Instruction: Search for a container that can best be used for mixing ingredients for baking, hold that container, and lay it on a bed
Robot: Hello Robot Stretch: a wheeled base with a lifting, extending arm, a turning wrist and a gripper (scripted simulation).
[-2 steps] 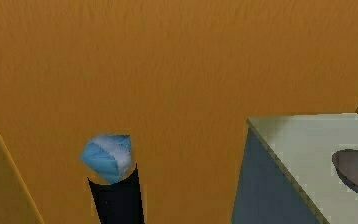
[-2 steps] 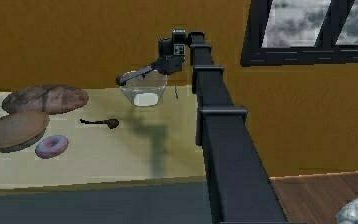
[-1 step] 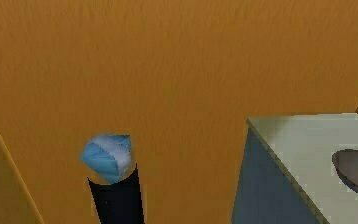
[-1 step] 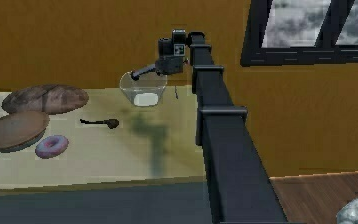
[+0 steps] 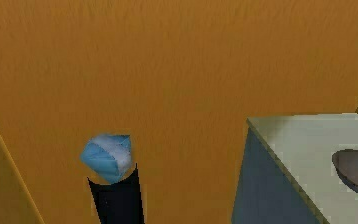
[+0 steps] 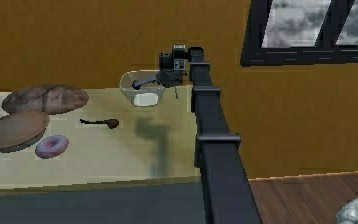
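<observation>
Because the bowl (image 6: 144, 88) looks clear like glass, I think it is hard, smooth and a bit slippery, and it could break if it got dropped or bumped. It sits on the table (image 6: 107, 165), at the table's far side by the orange wall, with something white inside it. The gripper (image 6: 168, 74) is at the end of the dark arm (image 6: 212, 130), also at the table's far side, and it seems close to the bowl's rim. I cannot tell if the gripper holds anything, because the bowl stands on the table just there. The best place to take hold looks like the thin rim, one finger inside and one outside. It is likely not heavy, but it should be lifted slowly and kept flat. Nearer on the table lie brown loaves (image 6: 45, 98) and a pink donut (image 6: 53, 147).
</observation>
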